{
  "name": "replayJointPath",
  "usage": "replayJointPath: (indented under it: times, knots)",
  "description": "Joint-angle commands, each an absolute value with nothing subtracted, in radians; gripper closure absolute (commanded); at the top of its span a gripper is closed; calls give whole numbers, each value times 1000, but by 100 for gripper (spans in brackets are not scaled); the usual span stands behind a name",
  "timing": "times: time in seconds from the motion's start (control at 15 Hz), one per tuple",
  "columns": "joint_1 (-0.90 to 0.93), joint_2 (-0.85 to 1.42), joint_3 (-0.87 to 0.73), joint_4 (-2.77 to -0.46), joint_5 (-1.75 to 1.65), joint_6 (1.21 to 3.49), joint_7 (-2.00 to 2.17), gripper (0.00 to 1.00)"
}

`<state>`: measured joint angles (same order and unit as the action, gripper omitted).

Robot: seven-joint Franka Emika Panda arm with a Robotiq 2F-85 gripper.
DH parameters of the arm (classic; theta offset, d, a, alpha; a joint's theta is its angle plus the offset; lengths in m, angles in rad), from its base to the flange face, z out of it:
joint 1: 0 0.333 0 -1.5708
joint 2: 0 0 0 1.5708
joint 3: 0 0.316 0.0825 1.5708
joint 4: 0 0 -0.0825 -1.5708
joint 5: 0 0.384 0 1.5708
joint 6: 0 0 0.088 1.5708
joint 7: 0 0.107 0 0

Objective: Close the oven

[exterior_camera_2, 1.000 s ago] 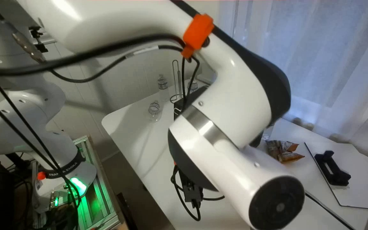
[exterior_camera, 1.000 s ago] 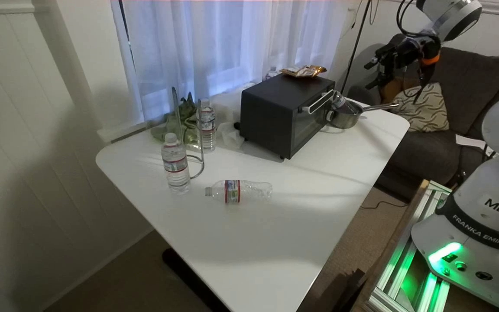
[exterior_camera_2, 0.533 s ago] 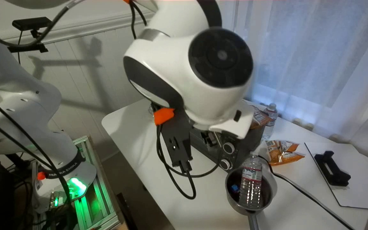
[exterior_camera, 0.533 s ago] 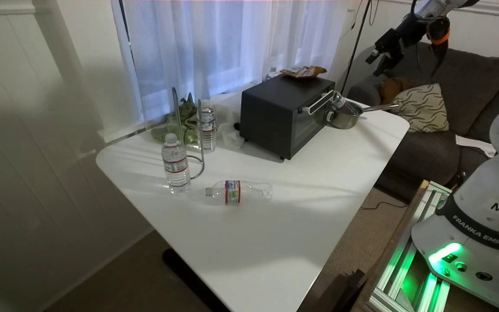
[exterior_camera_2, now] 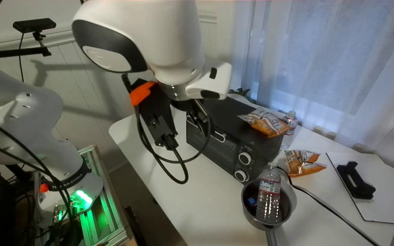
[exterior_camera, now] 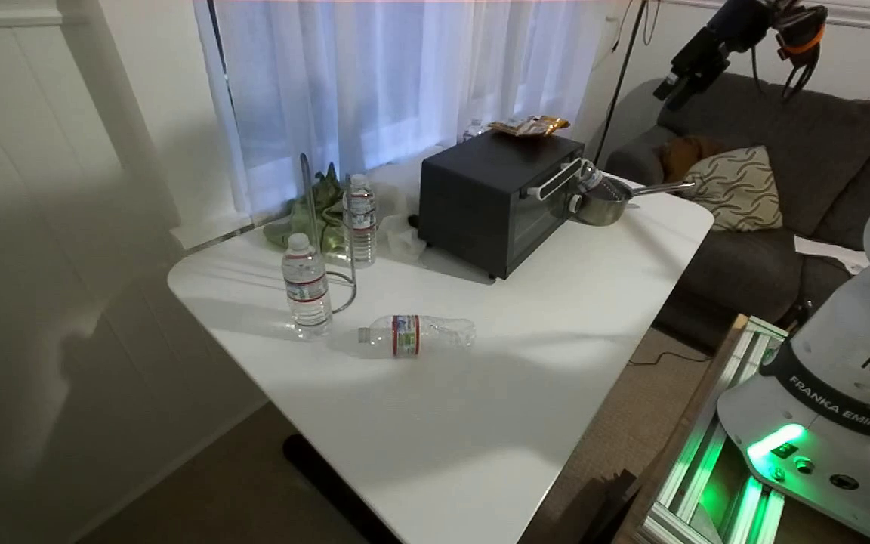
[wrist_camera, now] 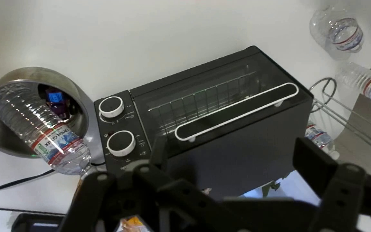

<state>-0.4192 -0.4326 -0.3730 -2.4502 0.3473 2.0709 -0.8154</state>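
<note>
The oven (exterior_camera: pixel 465 204) is a dark grey box on the white table, shown in both exterior views (exterior_camera_2: pixel 229 111). In the wrist view the oven (wrist_camera: pixel 250 154) is seen from above, and its glass front door (wrist_camera: pixel 201 87) lies flush with the front, shut. The white-edged handle (wrist_camera: pixel 228 121) runs along the door's top edge, next to two white-rimmed knobs. My gripper (wrist_camera: pixel 237 158) is open and empty, its fingers apart above the oven's top and not touching it. In an exterior view the gripper (exterior_camera: pixel 673 92) hangs high, well away from the oven.
A steel pot (exterior_camera_2: pixel 257 222) with a bottle (exterior_camera_2: pixel 268 194) in it stands beside the knobs. A snack bag (exterior_camera_2: pixel 268 125) lies on the oven. A lying bottle (exterior_camera: pixel 405 335), a standing bottle (exterior_camera: pixel 306 291) and a wire stand (exterior_camera: pixel 352 249) are on the table.
The arm and gripper have turned and moved up and away from the oven, uncovering the oven, pot and bag in an exterior view. The oven and its door look the same.
</note>
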Motion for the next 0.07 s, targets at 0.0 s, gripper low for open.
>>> replayJointPath:
  times: [0.0]
  knots:
    - [-373,-459,-415,-2463,322,2077,-797,0]
